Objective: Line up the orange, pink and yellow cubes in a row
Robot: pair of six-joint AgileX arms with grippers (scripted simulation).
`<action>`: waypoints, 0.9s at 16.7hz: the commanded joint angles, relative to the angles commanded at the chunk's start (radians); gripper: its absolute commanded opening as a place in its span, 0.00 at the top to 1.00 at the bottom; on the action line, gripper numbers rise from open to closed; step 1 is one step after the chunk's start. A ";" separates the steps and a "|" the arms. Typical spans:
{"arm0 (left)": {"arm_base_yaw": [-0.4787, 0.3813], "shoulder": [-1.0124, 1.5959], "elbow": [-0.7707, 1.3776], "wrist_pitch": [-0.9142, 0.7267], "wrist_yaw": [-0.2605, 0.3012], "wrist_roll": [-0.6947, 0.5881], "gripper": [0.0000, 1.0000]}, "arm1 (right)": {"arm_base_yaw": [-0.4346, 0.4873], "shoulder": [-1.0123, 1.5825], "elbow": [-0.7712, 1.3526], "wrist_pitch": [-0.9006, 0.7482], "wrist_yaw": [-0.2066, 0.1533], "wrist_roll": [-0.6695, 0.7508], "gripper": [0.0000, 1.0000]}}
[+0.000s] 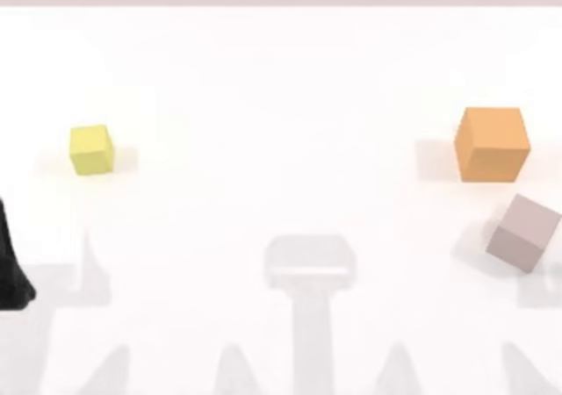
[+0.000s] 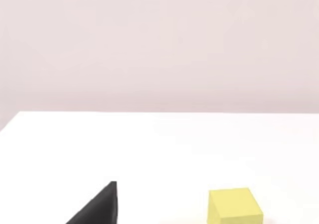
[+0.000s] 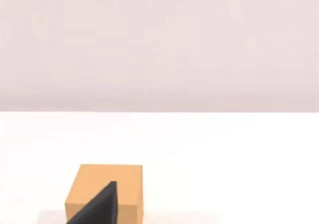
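Top: yellow cube (image 1: 91, 149) far left, orange cube (image 1: 492, 144) far right, pink cube (image 1: 523, 233) just beside it, skewed.
Left wrist: my left gripper (image 2: 97, 208) near yellow, grip state unclear.
Right wrist: my right gripper (image 3: 97, 208) before orange, unclear.
Cubes look rigid, light; I'd pinch flat opposite faces.

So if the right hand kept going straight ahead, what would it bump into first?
Probably the orange cube: in the right wrist view it sits right ahead of the finger. How far off is hard to tell.
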 joint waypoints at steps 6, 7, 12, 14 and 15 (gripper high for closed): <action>-0.005 0.102 0.102 -0.074 0.000 -0.011 0.00 | 0.000 0.000 0.000 0.000 0.000 0.000 0.00; -0.008 0.154 0.153 -0.109 0.000 -0.016 0.00 | 0.000 0.000 0.000 0.000 0.000 0.000 0.00; -0.028 0.573 0.554 -0.357 0.004 -0.055 0.00 | 0.000 0.000 0.000 0.000 0.000 0.000 0.00; -0.037 0.807 0.757 -0.482 0.005 -0.075 0.00 | 0.000 0.000 0.000 0.000 0.000 0.000 0.00; -0.041 0.931 0.861 -0.548 0.005 -0.086 0.00 | 0.000 0.000 0.000 0.000 0.000 0.000 0.00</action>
